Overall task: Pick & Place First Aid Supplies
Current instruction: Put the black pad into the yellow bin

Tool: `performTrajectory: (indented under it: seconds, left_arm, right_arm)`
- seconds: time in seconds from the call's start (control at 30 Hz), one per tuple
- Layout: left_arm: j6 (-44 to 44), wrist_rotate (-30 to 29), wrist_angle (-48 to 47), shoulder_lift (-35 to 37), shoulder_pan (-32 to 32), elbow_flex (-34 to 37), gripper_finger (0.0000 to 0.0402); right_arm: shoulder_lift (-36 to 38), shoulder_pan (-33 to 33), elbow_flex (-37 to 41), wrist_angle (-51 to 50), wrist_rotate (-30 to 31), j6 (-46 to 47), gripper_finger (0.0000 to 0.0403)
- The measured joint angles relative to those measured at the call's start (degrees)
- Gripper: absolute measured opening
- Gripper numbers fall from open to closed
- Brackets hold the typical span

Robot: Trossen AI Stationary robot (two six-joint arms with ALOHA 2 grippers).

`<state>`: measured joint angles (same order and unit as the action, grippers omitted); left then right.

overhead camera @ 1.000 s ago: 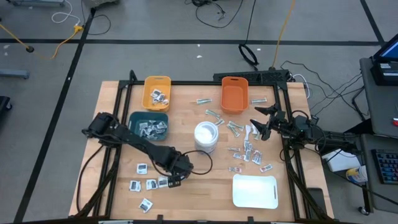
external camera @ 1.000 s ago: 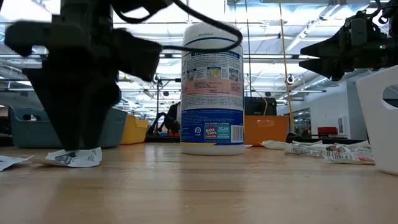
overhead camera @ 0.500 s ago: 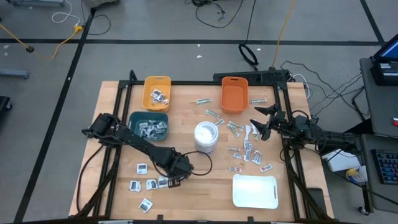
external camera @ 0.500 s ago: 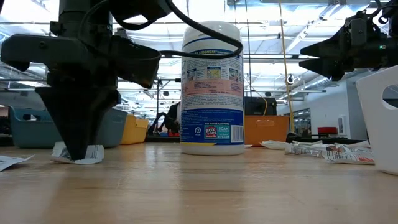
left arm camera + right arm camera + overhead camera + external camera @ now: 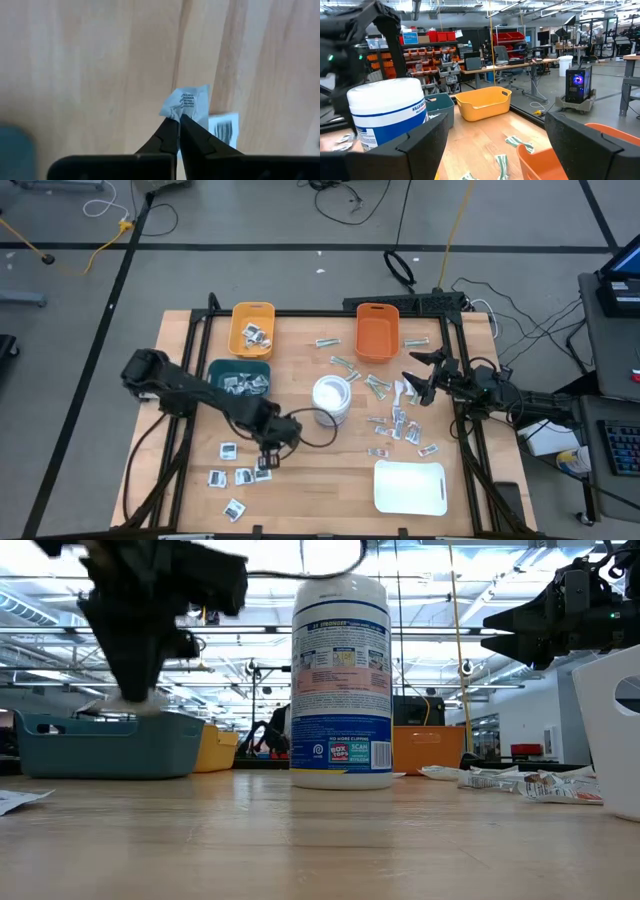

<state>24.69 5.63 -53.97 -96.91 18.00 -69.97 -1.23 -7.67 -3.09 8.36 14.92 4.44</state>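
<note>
One packet (image 5: 186, 102) pinched in the left fingers (image 5: 178, 131) hangs above loose packets (image 5: 243, 476); right fingers (image 5: 418, 376) spread.

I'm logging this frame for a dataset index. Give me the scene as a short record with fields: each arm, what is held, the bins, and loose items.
left gripper: raised off the table, jaws shut on a white packet
right gripper: waiting above the table's right side, jaws open
teal bin: holds several packets
yellow bin: holds a few packets
orange bin: looks empty
wipes canister: upright, mid-table
white tray: nothing on it
loose packets: near the left gripper; more by the right
</note>
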Motion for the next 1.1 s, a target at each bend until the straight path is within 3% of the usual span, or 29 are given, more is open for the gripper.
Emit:
performTrajectory:
  seconds: [0.3, 0.7, 0.93, 1.1]
  left_arm:
    - [-4.71, 0.47, -10.53, 8.2, -7.68, 0.0, 0.0004]
    - [-18.77, -2.83, -18.62, 11.83, -38.95, 0.0, 0.0001]
    - [-28.9, -2.82, -18.81, 9.44, -55.54, 0.0, 0.0001]
    - [-31.11, -2.9, -18.22, 5.44, -63.12, -0.23, 0.0001]
  right_arm:
    - [-0.02, -0.02, 0.0, 0.0, -0.01, 0.0, 0.0324]
    - [-0.02, -0.02, 0.01, 0.0, -0.01, 0.01, 0.0325]
    - [-0.02, -0.02, -0.01, 0.0, -0.01, -0.01, 0.0325]
    - [-0.01, -0.02, 0.0, 0.0, -0.01, 0.0, 0.0323]
